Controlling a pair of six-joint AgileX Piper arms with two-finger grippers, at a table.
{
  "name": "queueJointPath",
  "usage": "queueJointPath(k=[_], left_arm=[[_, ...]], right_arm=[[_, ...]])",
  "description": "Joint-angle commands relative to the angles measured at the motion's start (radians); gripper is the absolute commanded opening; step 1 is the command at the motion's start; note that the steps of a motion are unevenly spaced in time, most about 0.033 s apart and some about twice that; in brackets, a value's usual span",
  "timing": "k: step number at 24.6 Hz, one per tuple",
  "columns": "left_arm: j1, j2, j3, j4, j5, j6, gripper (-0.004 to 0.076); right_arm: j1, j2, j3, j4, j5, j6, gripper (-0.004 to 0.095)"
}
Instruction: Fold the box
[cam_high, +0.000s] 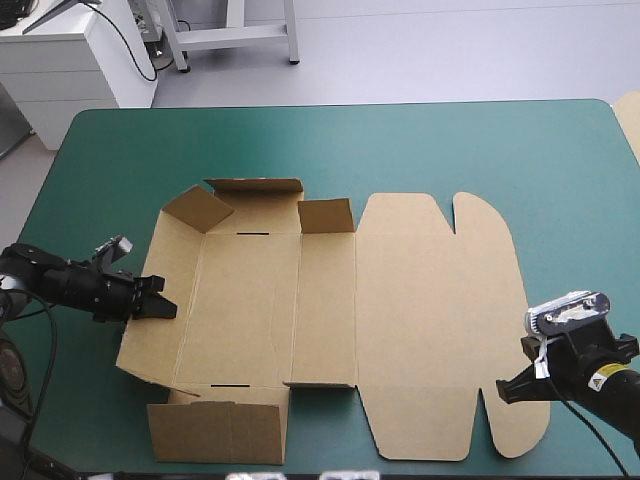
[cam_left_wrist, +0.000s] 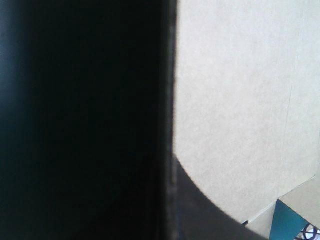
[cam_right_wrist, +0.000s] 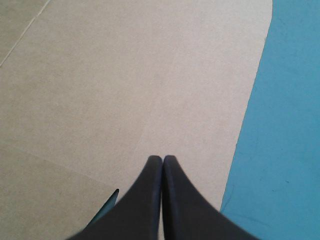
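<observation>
Teal-green cover (cam_high: 420, 140) fills my overhead view, and the brown box (cam_high: 250, 310) lies on it as a cut sheet, from near 9 o'clock across toward 3 o'clock. Most of it is flat. The far flaps (cam_high: 250, 200) near 11 o'clock stand up, and the lid (cam_high: 430, 320) lies flat. My left gripper (cam_high: 160, 300), at 9 o'clock, is pinched on the left wall (cam_high: 170, 250), which looks slightly lifted. My right gripper (cam_high: 508, 388), near 4 o'clock, has its black fingers (cam_right_wrist: 150, 200) pressed together on nothing, tips over the lid's rim.

I judge this an early step: raising the left wall. Next, that wall needs swinging upright with the base held down.

Only the overhead view shows the layout. The left wrist view shows just board against one finger, and the right wrist view confirms the closed tips.
</observation>
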Motion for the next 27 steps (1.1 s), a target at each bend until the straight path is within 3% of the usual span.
queueJointPath(k=[1, 6, 11, 13, 17, 27], left_arm=[[-0.063, -0.063, -0.061, -0.041, 0.102, 0.001, 0.0001], [-0.265, -0.156, -0.354, 0.052, 0.102, -0.09, -0.0008], [-0.601, -0.164, -0.758, 0.316, 0.09, -0.152, -0.0008], [-0.692, -0.152, -0.837, 0.434, 0.086, -0.185, -0.0008], [-0.836, -0.125, -0.917, 0.608, 0.084, -0.193, -0.0008], [-1.098, -0.062, -0.918, 0.938, -0.089, -0.187, -0.0008]], right_arm=[[-0.008, 0.003, -0.024, 0.007, -0.045, -0.011, -0.0015], [-0.008, 0.003, -0.024, 0.007, -0.058, -0.011, -0.0015], [-0.008, 0.003, -0.032, 0.007, -0.078, -0.004, -0.0016], [-0.008, 0.003, -0.058, 0.005, -0.083, 0.009, -0.0015], [-0.008, 0.003, -0.142, 0.0, -0.094, 0.012, -0.0015], [-0.008, 0.003, -0.289, -0.087, -0.092, 0.082, -0.0015]])
